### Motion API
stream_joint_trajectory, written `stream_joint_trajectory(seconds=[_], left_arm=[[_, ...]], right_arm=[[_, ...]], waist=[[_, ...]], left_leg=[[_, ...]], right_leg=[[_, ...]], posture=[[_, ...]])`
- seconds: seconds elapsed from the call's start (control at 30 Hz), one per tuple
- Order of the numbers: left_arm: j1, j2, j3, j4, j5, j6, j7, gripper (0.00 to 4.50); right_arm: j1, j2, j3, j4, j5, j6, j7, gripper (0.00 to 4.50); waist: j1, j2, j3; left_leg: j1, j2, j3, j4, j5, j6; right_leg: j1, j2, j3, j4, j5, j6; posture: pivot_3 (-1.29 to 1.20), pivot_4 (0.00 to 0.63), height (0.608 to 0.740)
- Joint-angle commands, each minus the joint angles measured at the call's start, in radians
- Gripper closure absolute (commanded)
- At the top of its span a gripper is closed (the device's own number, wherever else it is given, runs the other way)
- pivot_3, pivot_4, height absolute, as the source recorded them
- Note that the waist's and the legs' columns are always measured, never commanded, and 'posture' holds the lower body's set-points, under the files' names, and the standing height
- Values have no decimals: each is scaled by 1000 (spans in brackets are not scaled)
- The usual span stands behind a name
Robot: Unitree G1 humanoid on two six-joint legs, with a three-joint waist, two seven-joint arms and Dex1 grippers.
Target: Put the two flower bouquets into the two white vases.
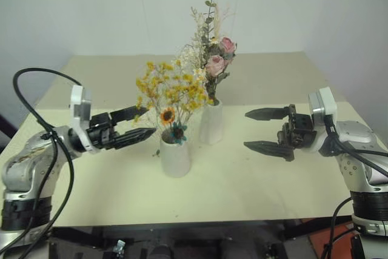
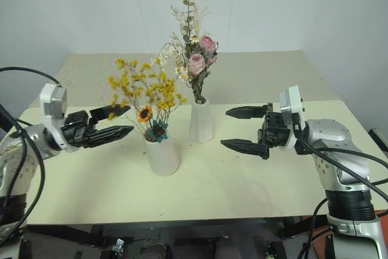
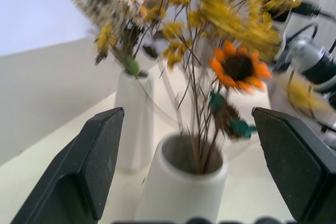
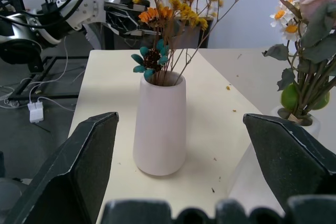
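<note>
Cream table [image 1: 254,168], white wall [image 1: 91,10]; left gripper [image 1: 134,124] and right gripper [image 1: 265,129] both spread, empty.

Yellow bouquet [image 1: 167,89], pink-and-green bouquet [image 1: 213,59], matte white vases [image 1: 175,156], cream table [image 1: 254,174]

On the table [image 1: 254,177] stand 2 vases. The short vase [image 1: 175,155] sits nearer the front edge; the tall vase [image 1: 211,122] stands just behind it and slightly to its right, apparently not touching. The sunflower bouquet [image 1: 168,92] stands in the short vase, the rose bouquet [image 1: 213,53] in the tall vase; their sprays seem to overlap. The left gripper [image 1: 139,124] is left of the short vase, just beside the sunflower bouquet's stems. The right gripper [image 1: 260,130] is right of the tall vase, apart from it.
</note>
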Motion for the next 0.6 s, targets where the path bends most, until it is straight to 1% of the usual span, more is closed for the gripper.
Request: stream_joint_trajectory(seconds=[0.03, 0.17, 0.33, 0.47, 0.6], left_arm=[[15, 51, 59, 11, 17, -36, -30, 248], [73, 119, 82, 19, 56, -74, -88, 248], [126, 181, 103, 28, 91, -121, -148, 248], [150, 218, 109, 41, 111, -152, -198, 248], [151, 233, 108, 39, 120, -163, -201, 248]], right_arm=[[-7, -23, -39, -4, 12, -14, 4, 0], [5, -38, -48, -1, 15, -9, 6, 0], [25, -52, -62, 2, 15, -8, 1, 0], [34, -63, -75, 14, 14, -6, 5, 0], [52, -83, -90, 33, 7, -9, 7, 0]], waist=[[0, 0, 0], [0, 0, 0], [0, 0, 0], [0, 0, 0], [0, 0, 0]], left_leg=[[0, 0, 0, 0, 0, 0], [0, 0, 0, 0, 0, 0], [0, 0, 1, 0, 0, 0], [0, 1, 1, 0, 0, 0], [0, 1, 1, -1, 0, 0]], right_leg=[[0, 0, 0, 0, 0, 0], [0, 0, 0, 0, 0, 0], [0, 0, 0, 0, 0, 0], [-1, 0, 0, 0, -1, -1], [-1, 0, 0, 0, -1, -1]], posture=[[0, 150, 740], [0, 150, 740], [0, 150, 740], [0, 150, 740], [0, 150, 740]])
